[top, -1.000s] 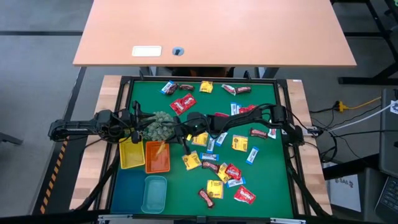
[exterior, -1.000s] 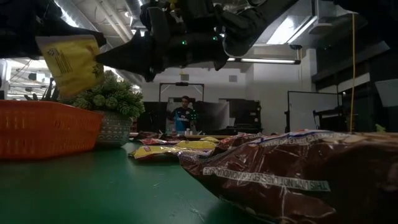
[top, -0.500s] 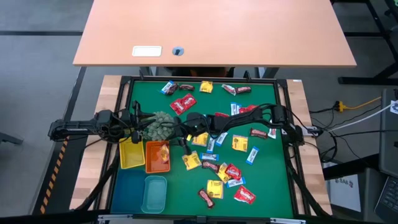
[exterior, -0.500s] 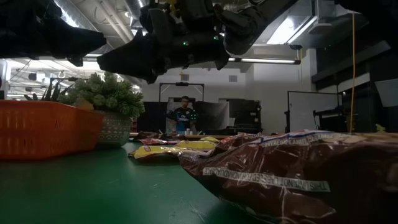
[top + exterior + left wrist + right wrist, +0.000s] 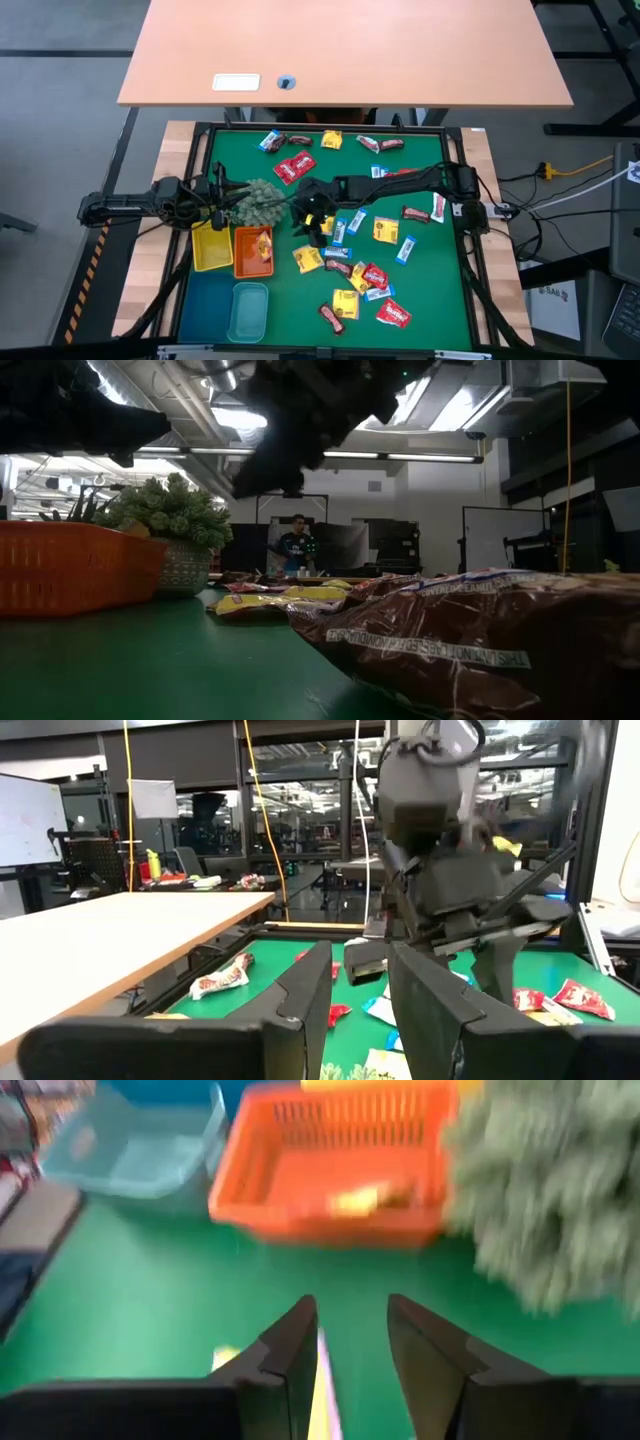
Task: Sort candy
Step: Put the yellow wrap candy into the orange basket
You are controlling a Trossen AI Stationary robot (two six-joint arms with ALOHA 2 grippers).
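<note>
High view: the left claw (image 5: 222, 197), fingers parted and empty, hangs beside the plant ball (image 5: 262, 203) above the yellow tray (image 5: 211, 249); a yellow candy (image 5: 262, 243) lies in the orange tray (image 5: 252, 252); the right claw (image 5: 312, 211), fingers apart, hovers over scattered candy (image 5: 385, 229) on the green bench (image 5: 430, 290).

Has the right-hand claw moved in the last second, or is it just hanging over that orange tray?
Yes. The right gripper has pulled back from the orange tray, away from the plant and toward the middle of the mat; its fingers are open and empty.
</note>
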